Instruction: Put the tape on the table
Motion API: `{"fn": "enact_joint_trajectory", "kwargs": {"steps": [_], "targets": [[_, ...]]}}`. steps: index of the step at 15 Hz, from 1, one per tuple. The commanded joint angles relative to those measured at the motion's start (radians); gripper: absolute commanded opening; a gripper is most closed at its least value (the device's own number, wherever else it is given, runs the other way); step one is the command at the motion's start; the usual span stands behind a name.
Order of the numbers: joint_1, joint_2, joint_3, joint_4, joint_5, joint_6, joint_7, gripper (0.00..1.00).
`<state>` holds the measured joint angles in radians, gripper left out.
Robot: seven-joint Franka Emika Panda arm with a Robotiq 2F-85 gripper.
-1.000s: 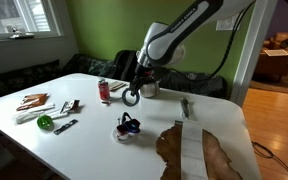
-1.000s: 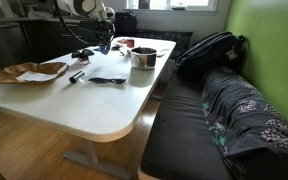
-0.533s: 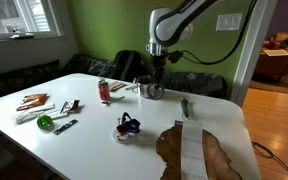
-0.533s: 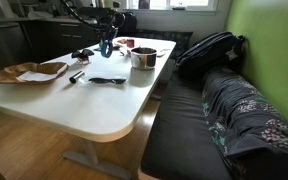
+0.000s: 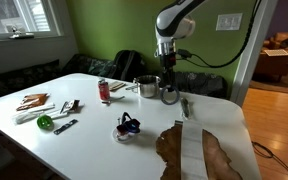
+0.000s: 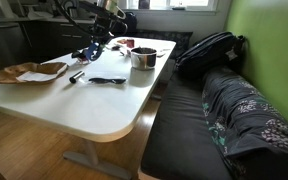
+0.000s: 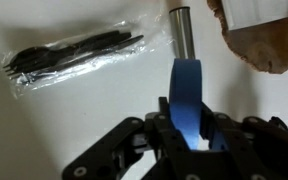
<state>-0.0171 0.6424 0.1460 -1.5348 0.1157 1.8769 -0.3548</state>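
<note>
Source: daylight is admitted through the window [image 5: 22, 15] beyond the table's far corner, and its panes are blown out to white.
Tabletop: the white table [image 5: 99, 140] is lit evenly; only short, soft shadows are cast.
Seating: the bench [image 6: 214, 120] along the table's long edge is left dim.
Wrist view: the tabletop is dull grey; the gripper [image 7: 191, 128] is rendered dark, and the tape [image 7: 189, 90] is slightly blurred.
Sharpness: both exterior views are coarse and fine detail is lost.

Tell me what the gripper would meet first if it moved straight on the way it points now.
Probably the bare table: the gripper, jaws shut on the blue tape, points at white surface near the metal rod. The tape would touch first; depth is unclear.
</note>
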Motion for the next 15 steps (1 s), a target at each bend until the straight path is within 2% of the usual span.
{"fn": "enact_joint_trajectory", "kwargs": {"steps": [1, 3, 5, 8, 10, 15], "targets": [[-0.075, 0.096, 0.015, 0.131, 0.123, -0.158, -0.055, 0.07], [-0.092, 0.138, 0.012, 0.173, 0.192, -0.201, -0.010, 0.07], [-0.094, 0.167, 0.020, 0.163, 0.271, -0.107, 0.009, 0.07], [-0.073, 0.200, 0.032, 0.131, 0.315, 0.079, -0.018, 0.07], [-0.072, 0.229, 0.053, 0.135, 0.334, 0.159, -0.021, 0.07], [-0.106, 0.272, 0.123, 0.146, 0.411, 0.224, -0.033, 0.07]]}}
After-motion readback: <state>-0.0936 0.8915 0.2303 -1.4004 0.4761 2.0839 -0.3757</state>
